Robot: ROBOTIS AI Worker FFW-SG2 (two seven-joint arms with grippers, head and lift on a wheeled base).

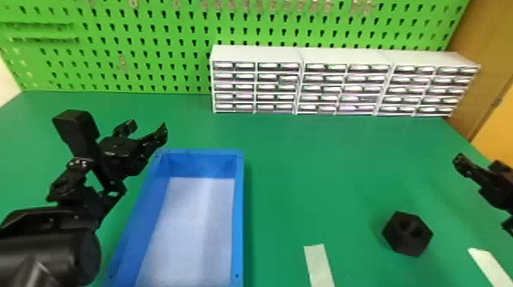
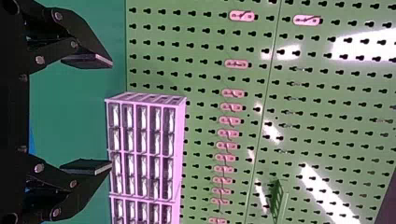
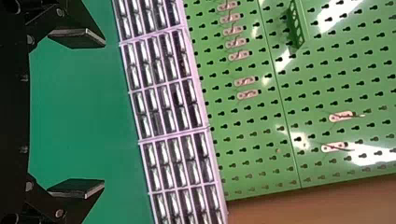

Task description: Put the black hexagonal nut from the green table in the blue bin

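The nut (image 1: 404, 245) sits on the tabletop (image 1: 305, 171) to the right of the bin (image 1: 239, 213), well apart from it, with one pale strip (image 1: 320, 265) in the space between and another (image 1: 490, 267) out past the nut. The right pincer (image 3: 103, 113) is spread with nothing in it, farther right of the bin than the nut; the left pincer (image 1: 147, 129), also spread and holding nothing, is by the bin's far left corner. The pick looks still to be made, probably by the right arm. The main risk is at the grasp: the nut is chunky and six-sided, so fingers closing across corners instead of flats could twist it or squirt it out. Coming down off-centre, a fingertip might land on its top or shove it along the smooth surface. On the way over, too low a carry could knock the nut on the bin's right wall, and the left arm, reaching along the bin's left side, could get bumped if the right goes too far across.
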